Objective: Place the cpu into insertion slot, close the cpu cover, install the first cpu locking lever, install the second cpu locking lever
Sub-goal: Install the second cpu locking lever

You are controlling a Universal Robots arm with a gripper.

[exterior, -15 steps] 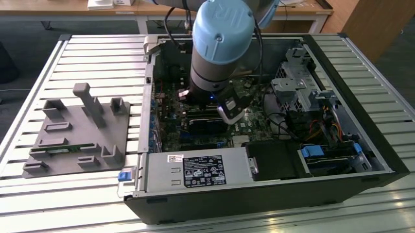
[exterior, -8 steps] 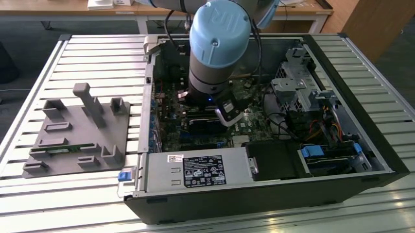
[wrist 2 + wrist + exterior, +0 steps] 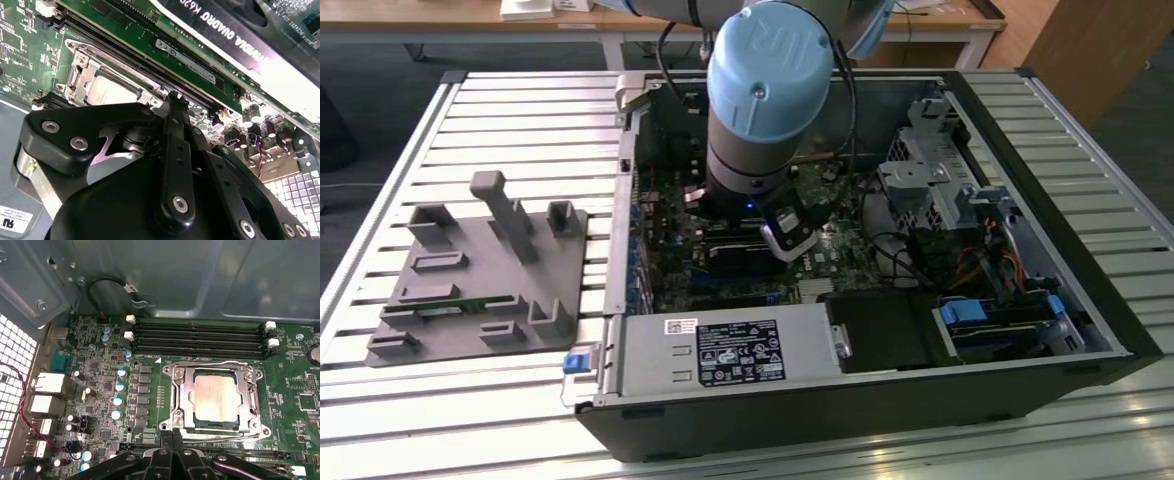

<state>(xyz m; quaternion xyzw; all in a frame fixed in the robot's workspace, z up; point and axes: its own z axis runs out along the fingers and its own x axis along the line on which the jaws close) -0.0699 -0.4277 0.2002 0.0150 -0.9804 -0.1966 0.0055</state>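
Sitting flat in the insertion slot [image 3: 216,399], the cpu [image 3: 215,397] shows its pale metal top through the square window of the cpu cover [image 3: 216,374], which lies down over it as a silver frame; the same chip appears in the second wrist view [image 3: 111,94], ringed by that frame. From these pictures the chip looks already seated and the cover lowered, though whether the thin levers along the socket's edges are hooked home I cannot tell. Just beside the socket's near edge, the gripper [image 3: 171,436] comes to a narrow point: its two black fingers [image 3: 166,439] stand pressed together with nothing between them, so it holds nothing. The socket reaches ahead and to the right from that tip, which is right at its near-left corner in the first wrist view. Its long sides run parallel to the black memory slots [image 3: 197,337] that lie beyond it on the green motherboard [image 3: 150,390]. In the exterior view the arm [image 3: 767,100] reaches down into the opened computer case [image 3: 1014,300], which rests on a slatted table [image 3: 400,180], with a grey fixture tray [image 3: 480,270] well apart toward the exterior view's left.
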